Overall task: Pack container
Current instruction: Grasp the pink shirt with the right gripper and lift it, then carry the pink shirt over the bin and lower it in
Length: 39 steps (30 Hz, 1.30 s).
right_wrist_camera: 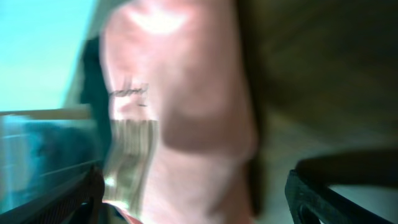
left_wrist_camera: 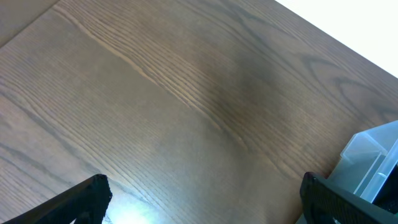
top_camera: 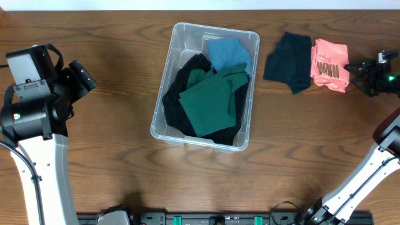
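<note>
A large clear plastic rectangular container with rounded corners sits at the centre of the brown wooden table, slightly tilted in the overhead view. Inside it lie a crumpled black garment, a folded dark green garment on top of that, and a blue garment at the upper end.

To the right of the container, on the table, a dark navy garment lies touching a salmon-pink garment with dark print.

The right gripper is at the right edge of the frame, just beside the pink garment. Its fingers stand wide apart, and the wrist view between them is filled with pink cloth. That view is blurred, so whether they touch the cloth is unclear.

The left gripper hangs at the left over bare wood, spread fully and holding nothing. A corner of the container shows at its lower right.
</note>
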{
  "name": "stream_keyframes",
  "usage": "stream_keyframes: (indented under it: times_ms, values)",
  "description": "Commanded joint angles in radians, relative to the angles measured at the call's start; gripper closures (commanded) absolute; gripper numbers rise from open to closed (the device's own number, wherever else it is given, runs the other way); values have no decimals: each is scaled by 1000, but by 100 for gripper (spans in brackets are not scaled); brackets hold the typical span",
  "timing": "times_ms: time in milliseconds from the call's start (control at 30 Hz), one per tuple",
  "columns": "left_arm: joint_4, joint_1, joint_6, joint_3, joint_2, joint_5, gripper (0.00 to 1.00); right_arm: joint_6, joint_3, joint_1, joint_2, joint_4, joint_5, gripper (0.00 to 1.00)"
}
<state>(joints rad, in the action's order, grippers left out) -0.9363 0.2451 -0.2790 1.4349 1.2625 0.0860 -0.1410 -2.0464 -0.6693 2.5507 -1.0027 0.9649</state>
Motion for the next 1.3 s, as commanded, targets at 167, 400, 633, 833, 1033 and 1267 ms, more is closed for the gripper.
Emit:
stream_keyframes:
  times_ms: [167,400,633,833,1033,1267]
  values:
    - [-2,3,20,-4,5,12,2,-13,65,63,153,-18,-156,13]
    - [-2,3,20,-4,5,12,2,-13,65,124,153,27,-191,35]
    - [-2,3,20,-4,5,12,2,85,64,133,137,37,-219,89]
    - [-2,3,20,-4,5,12,2,80,64,119,2,5,-180,99]
    - [-2,3,20,-4,5,12,2,77,64,154,-239,34,16,99]
    - [-2,3,20,-4,5,12,2,125,64,313,-440,123,149,99]
